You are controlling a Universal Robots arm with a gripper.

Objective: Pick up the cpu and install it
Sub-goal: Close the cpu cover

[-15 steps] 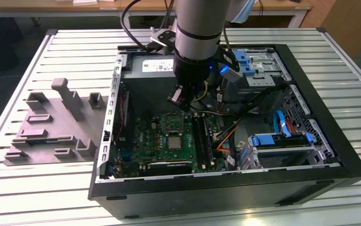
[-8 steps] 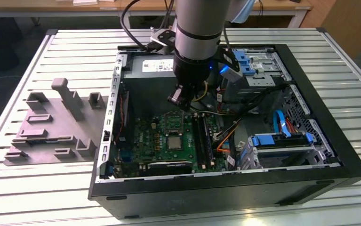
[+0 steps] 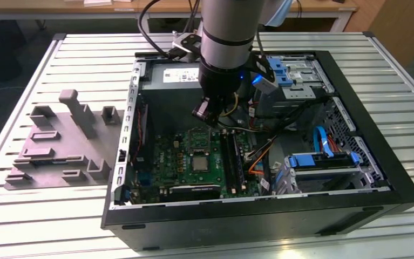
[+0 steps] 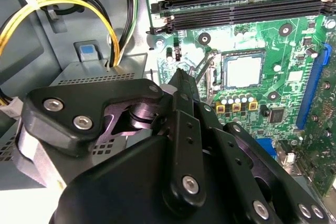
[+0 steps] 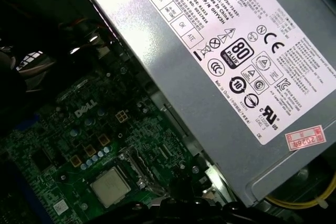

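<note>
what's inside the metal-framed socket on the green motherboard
A flat square cpu with a silvery-grey metal top sits in the metal-framed socket on the green motherboard, also seen in the first wrist view. The contacts beneath it are covered.

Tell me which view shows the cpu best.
The second wrist view: the cpu lies flat in its metal-framed socket on the green motherboard, unobstructed and well lit. The first wrist view shows it too, dimmer. In the exterior view it is a small square below the arm.

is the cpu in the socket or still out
In. The cpu lies flat inside the socket frame on the green motherboard, in both wrist views; the gripper is above, apart.
</note>
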